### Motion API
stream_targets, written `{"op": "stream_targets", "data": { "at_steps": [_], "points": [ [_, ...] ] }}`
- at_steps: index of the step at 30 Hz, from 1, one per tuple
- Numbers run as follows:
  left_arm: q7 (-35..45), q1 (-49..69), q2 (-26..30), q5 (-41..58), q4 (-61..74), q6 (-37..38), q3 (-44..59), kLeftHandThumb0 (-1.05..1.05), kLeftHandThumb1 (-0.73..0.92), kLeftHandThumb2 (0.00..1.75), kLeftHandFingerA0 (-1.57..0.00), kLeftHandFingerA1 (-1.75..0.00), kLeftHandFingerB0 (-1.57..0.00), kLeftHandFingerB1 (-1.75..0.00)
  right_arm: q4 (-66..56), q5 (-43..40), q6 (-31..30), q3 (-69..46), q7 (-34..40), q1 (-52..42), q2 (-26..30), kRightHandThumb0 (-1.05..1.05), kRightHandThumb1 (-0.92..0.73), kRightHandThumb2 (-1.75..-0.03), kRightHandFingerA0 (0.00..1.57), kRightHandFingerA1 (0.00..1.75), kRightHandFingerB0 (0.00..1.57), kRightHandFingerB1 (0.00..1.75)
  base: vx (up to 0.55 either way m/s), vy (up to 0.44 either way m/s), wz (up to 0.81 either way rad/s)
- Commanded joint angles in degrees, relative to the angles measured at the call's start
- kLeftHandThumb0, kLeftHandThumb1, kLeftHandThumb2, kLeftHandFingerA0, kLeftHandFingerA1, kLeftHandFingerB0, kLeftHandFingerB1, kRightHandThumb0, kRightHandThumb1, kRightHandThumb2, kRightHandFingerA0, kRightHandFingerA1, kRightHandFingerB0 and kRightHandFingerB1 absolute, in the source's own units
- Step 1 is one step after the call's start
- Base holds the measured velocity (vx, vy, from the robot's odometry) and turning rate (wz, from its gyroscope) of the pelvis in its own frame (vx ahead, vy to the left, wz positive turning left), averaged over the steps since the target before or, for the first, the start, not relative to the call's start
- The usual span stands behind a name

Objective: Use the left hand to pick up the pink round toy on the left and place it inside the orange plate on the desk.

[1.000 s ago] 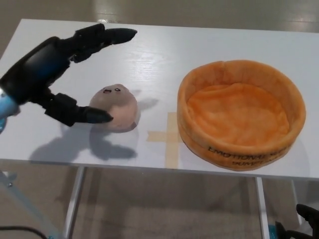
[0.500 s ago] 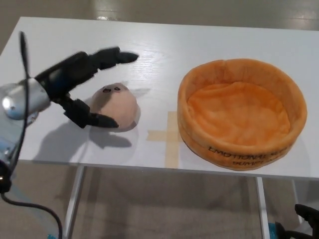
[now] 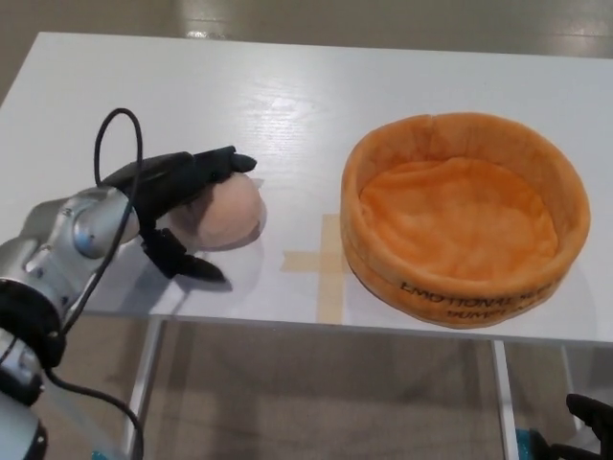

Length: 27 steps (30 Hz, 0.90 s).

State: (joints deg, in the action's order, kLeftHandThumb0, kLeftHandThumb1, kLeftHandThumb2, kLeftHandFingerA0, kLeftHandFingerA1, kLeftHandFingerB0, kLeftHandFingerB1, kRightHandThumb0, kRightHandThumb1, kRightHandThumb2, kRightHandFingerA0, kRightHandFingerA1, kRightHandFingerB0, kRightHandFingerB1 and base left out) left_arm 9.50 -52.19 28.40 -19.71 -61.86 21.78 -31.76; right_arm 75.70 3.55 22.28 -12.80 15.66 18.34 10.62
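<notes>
The pink round toy [image 3: 230, 211] rests on the white desk [image 3: 287, 105], left of the orange plate [image 3: 465, 216]. My left hand [image 3: 172, 192] reaches in from the left and cups the toy. Its fingers [image 3: 213, 164] lie across the toy's top and hide the face. The thumb [image 3: 187, 262] stretches along the desk in front of the toy, a little apart from it. The plate is a soft round tub with a high rim and nothing inside. Only a black bit of my right hand [image 3: 591, 422] shows at the bottom right corner, below the desk.
A cross of tan tape [image 3: 326, 261] marks the desk between toy and plate. The desk's front edge runs just below my left hand. A black cable [image 3: 105, 144] loops above my left wrist. Pale floor lies beyond the desk.
My left hand has come down and closer around the toy; the fingers now lie on its top and cover the face. The forearm has dropped low at the left. The toy stays put.
</notes>
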Motion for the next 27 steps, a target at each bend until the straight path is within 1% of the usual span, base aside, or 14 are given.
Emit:
{"op": "stream_targets", "data": {
  "at_steps": [1, 2, 3, 4, 8, 10, 11, 14, 15, 18, 19, 22, 24, 27],
  "points": [
    [-4.05, 1.34, -2.88, -3.45, -4.97, 2.02, 0.8, -0.24, 0.77, 0.63, -1.09, -0.82, -0.68, -0.42, 0.32, -0.23, 0.08, -0.04, -0.32, -0.48, -0.04, -0.3, -0.33, -1.0, 0.38, 0.75, 0.23, 0.66, 0.0, 0.0, 0.0],
    [-4.18, 1.36, -3.07, -3.31, -5.18, 2.12, 1.1, -0.24, 0.77, 0.63, -1.09, -0.82, -0.68, -0.42, 0.32, -0.21, 0.14, -0.02, -0.29, -0.48, -0.04, -0.3, -0.33, -1.0, 0.38, 0.75, 0.23, 0.66, 0.0, 0.0, 0.0],
    [-6.44, 1.53, -3.6, -3.74, -5.2, 1.93, 1.41, -0.19, 0.84, 0.67, -0.97, -1.28, -0.9, -0.52, 0.38, 0.13, 0.14, 0.24, 0.32, -0.42, 0.03, -0.33, -0.36, -0.87, 0.32, 0.99, 0.17, 0.88, 0.0, 0.0, 0.0],
    [-8.72, 1.72, -3.84, -3.87, -5.12, 2.48, 1.98, -0.21, 0.83, 0.71, -0.88, -1.37, -0.92, -0.6, 0.4, 0.34, 0.19, 0.4, 0.62, -0.4, 0.01, -0.31, -0.3, -0.98, 0.42, 0.76, 0.26, 0.68, 0.0, 0.0, 0.0],
    [-10.27, 1.53, -4.16, -4.07, -5.66, 3.1, 2.93, -0.19, 0.82, 0.71, -0.91, -1.26, -0.89, -0.66, 0.41, -0.16, -0.12, 0.13, 0.53, -0.18, -0.1, -0.32, -0.35, -0.87, 0.31, 0.98, 0.18, 0.87, 0.0, 0.0, 0.0],
    [-11.8, 1.26, -4.23, -3.99, -5.99, 4.64, 4.0, -0.21, 0.83, 0.69, -0.83, -1.33, -0.86, -0.78, 0.39, -0.38, -0.1, -0.01, 0.01, -0.17, -0.11, -0.31, -0.31, -0.98, 0.41, 0.75, 0.27, 0.67, 0.0, 0.0, 0.0],
    [-12.09, 1.1, -4.16, -3.81, -6.13, 5.43, 4.48, -0.22, 0.84, 0.68, -0.76, -1.46, -0.82, -0.84, 0.39, -0.37, -0.03, -0.02, -0.01, -0.21, -0.11, -0.33, -0.36, -0.87, 0.33, 0.97, 0.2, 0.86, 0.0, 0.0, 0.0],
    [-12.41, 0.65, -4.04, -3.69, -6.47, 6.73, 5.47, -0.23, 0.82, 0.7, -0.75, -1.56, -0.85, -0.84, 0.4, -0.35, 0.52, -0.06, -0.12, -0.37, -0.09, -0.34, -0.34, -0.9, 0.33, 0.99, 0.21, 0.87, 0.0, 0.0, 0.0],
    [-12.95, -0.16, -3.52, -3.35, -6.31, 7.71, 6.45, -0.2, 0.8, 0.65, -0.72, -1.59, -0.88, -0.73, 0.38, -0.76, 0.67, -0.44, -0.34, -0.36, -0.22, -0.31, -0.29, -0.98, 0.43, 0.77, 0.3, 0.69, 0.0, 0.0, 0.0],
    [-13.25, -0.86, -3.17, -3.38, -6.17, 8.57, 7.66, -0.2, 0.79, 0.66, -0.73, -1.58, -0.85, -0.72, 0.36, -0.73, 0.64, -0.51, -0.19, -0.28, -0.3, -0.37, -0.31, -0.96, 0.42, 0.84, 0.3, 0.75, 0.0, 0.0, 0.0],
    [-13.27, -1.29, -2.94, -3.04, -6.02, 9.09, 8.3, -0.2, 0.76, 0.72, -0.83, -1.47, -0.86, -0.7, 0.38, -0.62, 0.42, -0.42, -0.18, -0.23, -0.27, -0.41, -0.35, -0.89, 0.32, 1.05, 0.2, 0.93, 0.0, 0.0, 0.0],
    [-13.22, -2.97, -2.16, -2.49, -5.1, 9.56, 10.48, -0.24, 0.78, 0.64, -0.84, -1.28, -0.89, -0.67, 0.35, -0.88, 0.04, -0.65, -0.78, -0.11, -0.29, -0.36, -0.36, -0.9, 0.31, 1.05, 0.21, 0.92, 0.0, 0.0, 0.0],
    [-13.28, -3.88, -1.91, -1.62, -4.28, 10.98, 12.26, -0.21, 0.78, 0.67, -0.82, -1.4, -0.85, -0.78, 0.34, -0.31, -0.19, -0.24, 0.15, 0.0, -0.15, -0.38, -0.32, -0.95, 0.43, 0.84, 0.33, 0.76, 0.0, 0.0, 0.0],
    [-9.4, -6.08, -2.47, 0.75, -2.11, 10.53, 15.34, -0.22, 0.77, 0.69, -0.83, -1.5, -0.86, -0.77, 0.31, -0.59, 0.23, -0.51, 0.07, 0.08, -0.27, -0.29, -0.33, -0.9, 0.36, 1.05, 0.27, 0.92, 0.0, 0.0, 0.0]
  ]
}}
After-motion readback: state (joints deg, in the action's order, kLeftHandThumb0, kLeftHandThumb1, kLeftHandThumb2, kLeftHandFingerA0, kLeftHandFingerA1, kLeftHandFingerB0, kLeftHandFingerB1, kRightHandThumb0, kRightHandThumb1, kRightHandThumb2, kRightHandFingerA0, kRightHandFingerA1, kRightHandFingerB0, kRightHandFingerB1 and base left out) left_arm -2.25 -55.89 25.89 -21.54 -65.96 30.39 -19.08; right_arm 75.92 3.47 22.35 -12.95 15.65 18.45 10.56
